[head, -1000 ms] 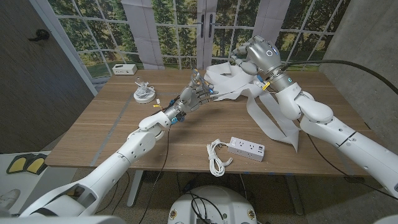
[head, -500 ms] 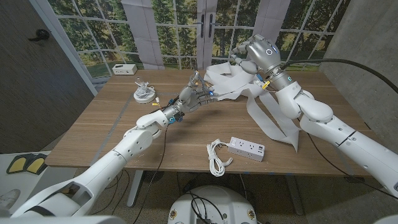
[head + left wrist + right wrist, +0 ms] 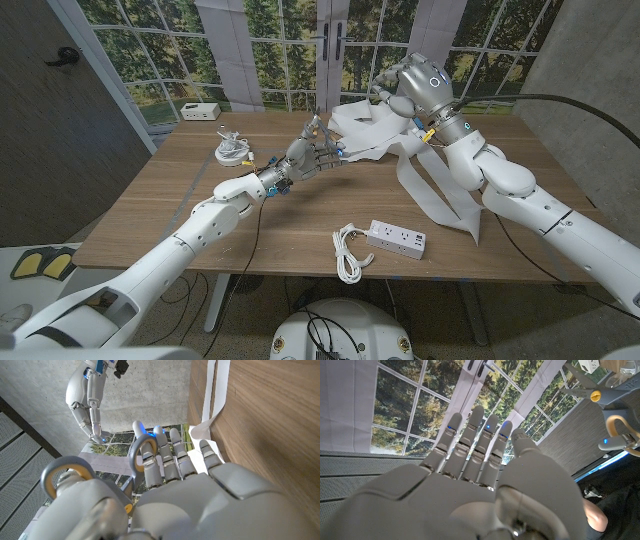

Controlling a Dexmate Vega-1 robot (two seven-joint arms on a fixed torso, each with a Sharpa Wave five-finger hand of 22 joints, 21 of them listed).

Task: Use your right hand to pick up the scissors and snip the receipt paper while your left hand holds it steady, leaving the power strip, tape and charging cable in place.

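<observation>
The scissors (image 3: 95, 477) are in the left robot hand (image 3: 305, 155), which grips their handles above the counter (image 3: 180, 215), beside the white receipt paper (image 3: 425, 190). Since a second ago that hand has barely moved. The right robot hand (image 3: 395, 85) stays raised with bent, partly closed fingers holding nothing, so no snip looks close.

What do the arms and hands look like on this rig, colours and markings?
Glossy white arm shells with grey metallic wrist sections. Left hand and right hand are silver-grey, segmented, with blue lights near the fingertips. Thin dark cables run along the forearms, with small yellow and blue tags at the wrists.
</observation>
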